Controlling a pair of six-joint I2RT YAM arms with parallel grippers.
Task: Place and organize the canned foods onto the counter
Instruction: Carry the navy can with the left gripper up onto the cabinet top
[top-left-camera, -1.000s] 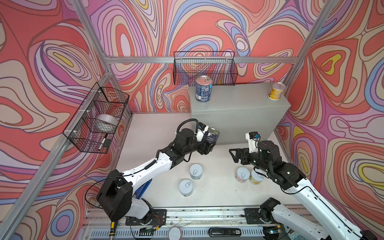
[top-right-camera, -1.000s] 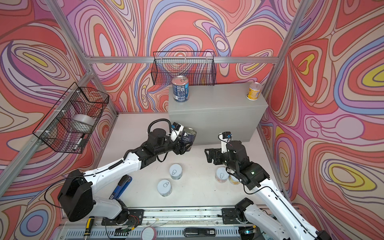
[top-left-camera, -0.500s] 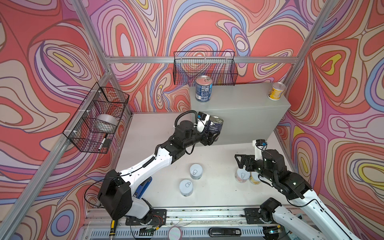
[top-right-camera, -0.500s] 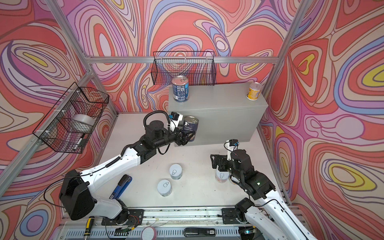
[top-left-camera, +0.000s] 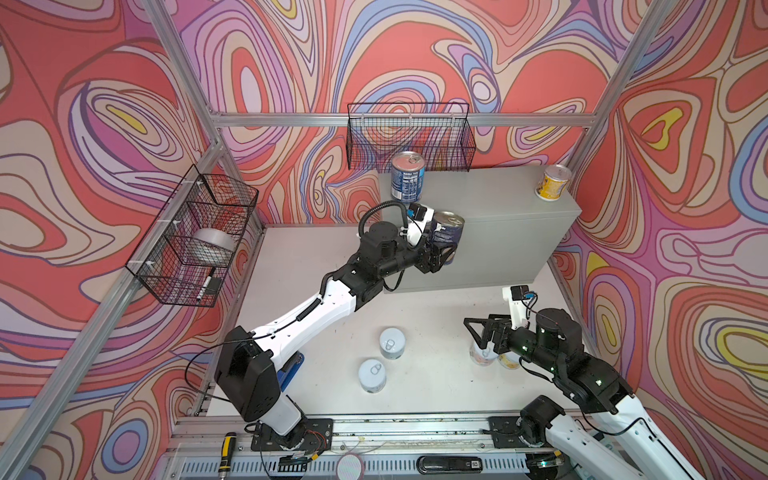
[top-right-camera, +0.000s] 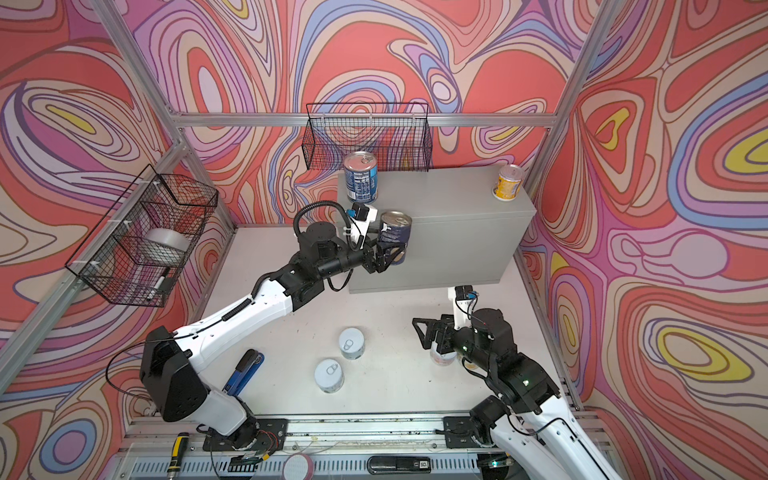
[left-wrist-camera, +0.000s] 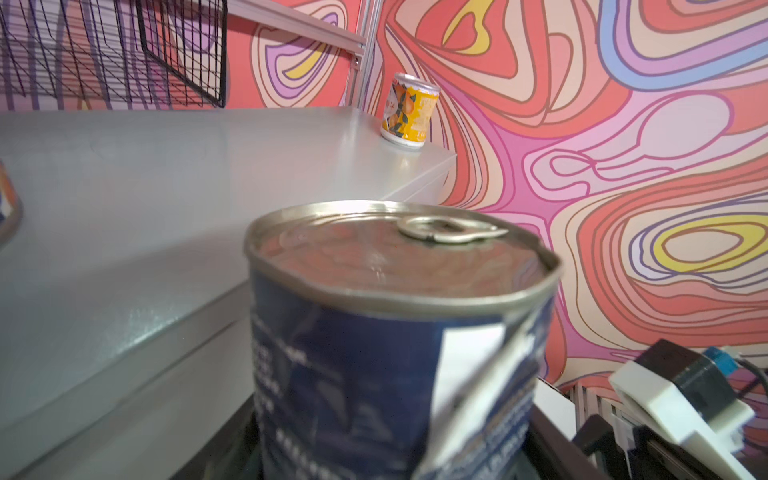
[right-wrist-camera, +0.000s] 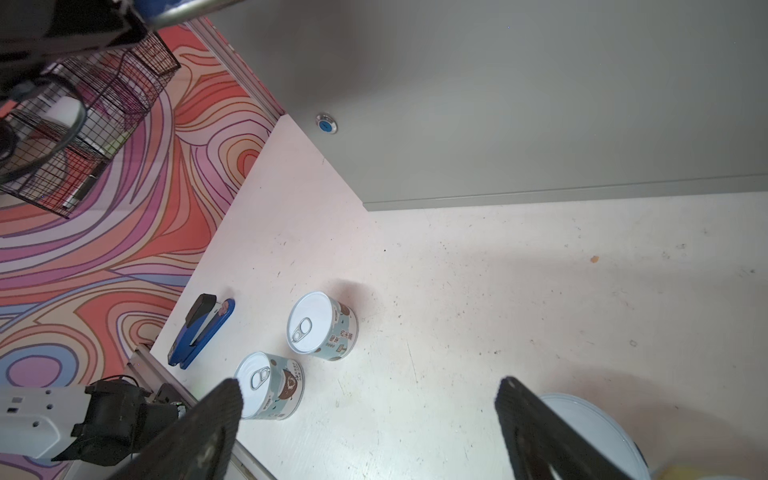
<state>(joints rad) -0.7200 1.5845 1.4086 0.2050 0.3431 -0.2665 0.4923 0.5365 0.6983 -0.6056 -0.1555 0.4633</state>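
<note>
While the left gripper (top-left-camera: 443, 258) clamps an upright dark blue can (top-left-camera: 446, 233) by the counter's (top-left-camera: 503, 208) front edge, the right gripper (top-left-camera: 473, 335) hangs wide open over a half-hidden can (top-left-camera: 481, 356) on the floor (top-left-camera: 436, 293). Up top, a second blue can (top-left-camera: 408, 175) and a yellow can (top-left-camera: 551, 183) sit well apart; two pale cans (top-left-camera: 392, 343) (top-left-camera: 372, 375) stand mid-floor.

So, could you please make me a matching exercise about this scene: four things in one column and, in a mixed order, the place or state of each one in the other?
Things
1. yellow can
2. tape roll
3. blue stapler
4. right gripper

Places or states
A. open, holding nothing
B. lying on the table, near its left edge
C. on top of the counter, at its right end
D. inside the wire basket on the left wall

Pairs: 1-C, 2-D, 3-B, 4-A
</note>
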